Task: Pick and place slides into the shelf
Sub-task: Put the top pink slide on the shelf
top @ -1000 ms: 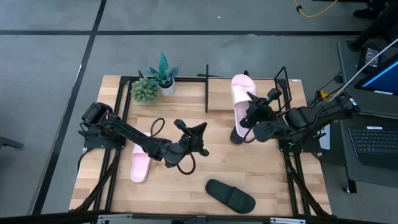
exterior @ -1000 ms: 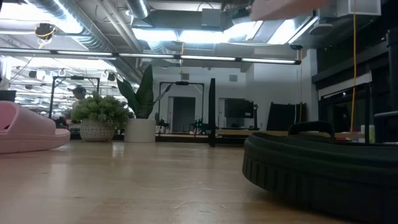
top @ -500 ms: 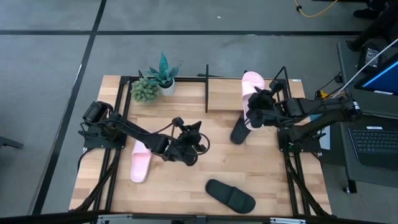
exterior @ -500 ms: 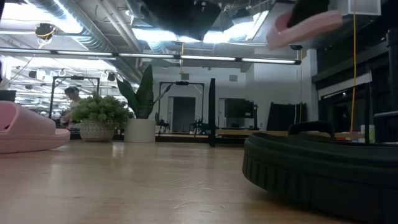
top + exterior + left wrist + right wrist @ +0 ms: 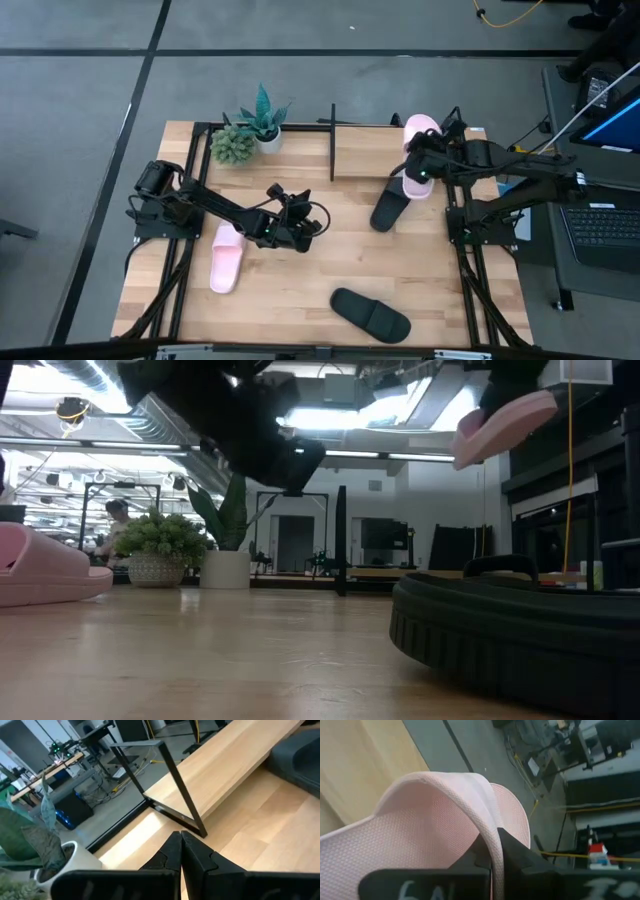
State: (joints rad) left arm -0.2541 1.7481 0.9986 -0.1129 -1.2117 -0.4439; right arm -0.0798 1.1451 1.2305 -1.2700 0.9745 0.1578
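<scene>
Right gripper [image 5: 418, 172]: its fingers [image 5: 512, 852] are clenched on the edge of the strap of a pale pink slide [image 5: 418, 155], as the right wrist view shows plainly. Over the last second this slide has been carried only a short way further right, from above the right part of the shelf and its front edge, and it now hangs over the right end of the shelf [image 5: 360, 150]; in the low view it rides high with its free end tipped downward [image 5: 503, 422]. Judgement: the carry is nearly done and the next step is lowering and release onto the board; whether the sole already touches the board cannot be told from above. Left gripper [image 5: 297, 226]: fingers [image 5: 197, 855] pressed together on nothing, and in the same second the arm has drawn back slightly toward its own side, so it waits over the worktop middle, facing the shelf's near rail. Remaining slides: a second pink slide [image 5: 226, 257] lies flat on the left of the worktop, one black slide [image 5: 372, 313] near the front edge, another black slide [image 5: 388, 210] just in front of the shelf beneath the right arm; three appear still unplaced. Surface: light wood planks, black frame rails along both sides. Two potted plants [image 5: 248, 133] stand at the far left corner. Room: grey floor, a laptop [image 5: 602, 225] on a side table to the right, and a person [image 5: 117, 512] small in the far background of the low view.
</scene>
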